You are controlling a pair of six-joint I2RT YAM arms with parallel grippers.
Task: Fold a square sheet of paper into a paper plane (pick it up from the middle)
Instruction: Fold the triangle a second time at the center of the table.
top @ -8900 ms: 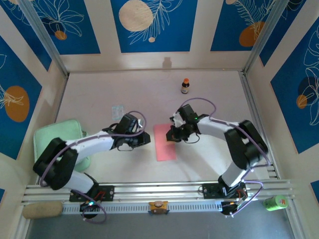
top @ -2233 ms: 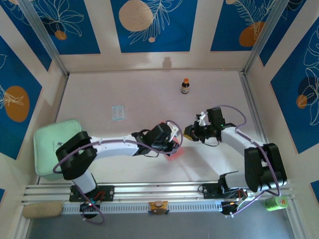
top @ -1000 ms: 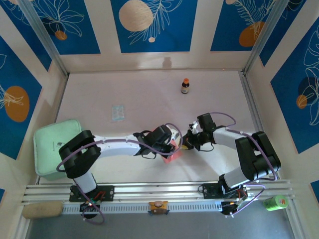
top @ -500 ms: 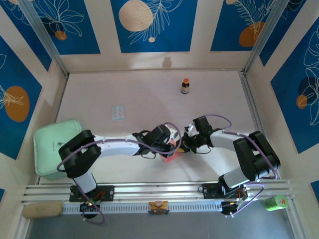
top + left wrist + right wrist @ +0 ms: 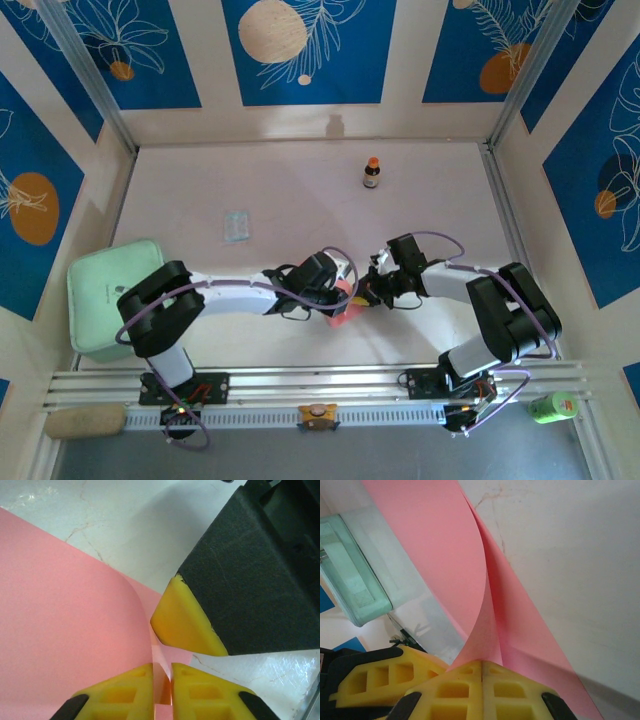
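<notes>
The square sheet of paper (image 5: pixel 343 308) is salmon pink and stands lifted and curled between the two grippers at the table's middle front. My right gripper (image 5: pixel 368 292) is shut on its edge. In the right wrist view the paper (image 5: pixel 445 555) rises in two layers from the closed tips (image 5: pixel 483 662). My left gripper (image 5: pixel 338 288) sits right beside it. In the left wrist view its jaws (image 5: pixel 161 667) stand a narrow slit apart, with a paper fold (image 5: pixel 65 620) running into the slit. The right gripper's yellow finger (image 5: pixel 185 625) nearly touches them.
A small brown bottle (image 5: pixel 371 172) stands at the back. A pale bluish packet (image 5: pixel 236 226) lies left of centre. A mint-green tray (image 5: pixel 95 300) sits at the left edge, also seen from the right wrist (image 5: pixel 350 580). A green can (image 5: pixel 555 405) lies beyond the front rail.
The right gripper has slid left to the paper beside the left gripper. The left jaws, shut a second ago, now show a thin gap. Earlier the sheet lay flat.
</notes>
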